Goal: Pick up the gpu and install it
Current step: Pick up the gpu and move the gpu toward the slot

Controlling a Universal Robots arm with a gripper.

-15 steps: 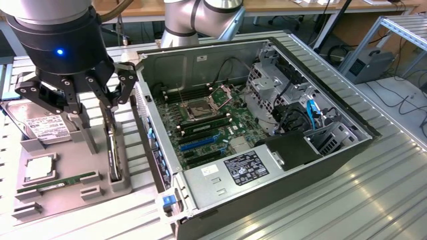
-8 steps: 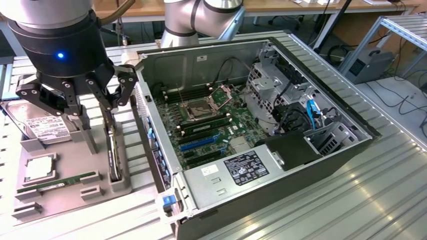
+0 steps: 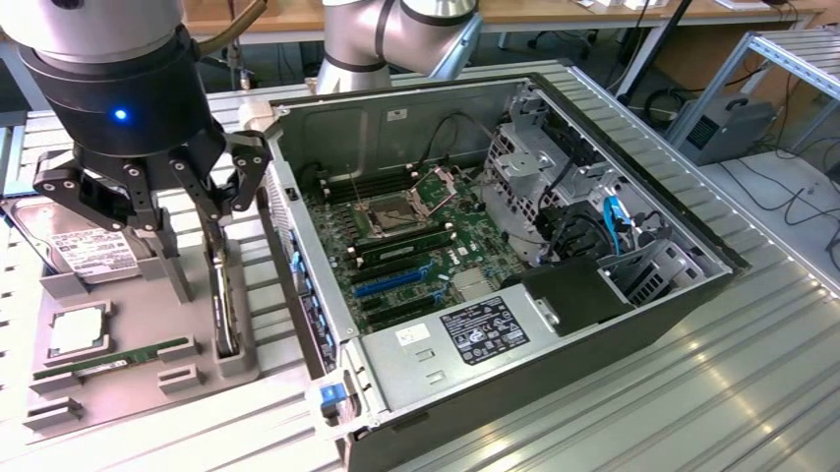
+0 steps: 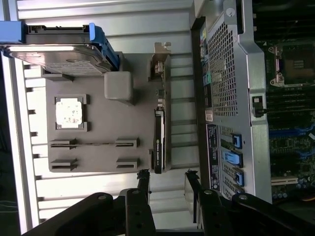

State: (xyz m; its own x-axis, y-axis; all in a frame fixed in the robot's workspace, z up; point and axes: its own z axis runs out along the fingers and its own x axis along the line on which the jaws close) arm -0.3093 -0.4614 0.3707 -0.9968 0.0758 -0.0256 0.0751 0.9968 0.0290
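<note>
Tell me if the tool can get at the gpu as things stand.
Probably yes. The open tool hangs above the gpu, which stands on edge in the grey tray; nothing lies between them, and the computer case sits off to the side.

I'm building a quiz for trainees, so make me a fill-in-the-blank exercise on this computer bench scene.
1. The gripper is ____, holding nothing.
2. The gpu stands on ____ in the gray holder beside the computer case.
3. The memory stick in the holder is coloured ____.
Missing words: open; edge; green.
</note>
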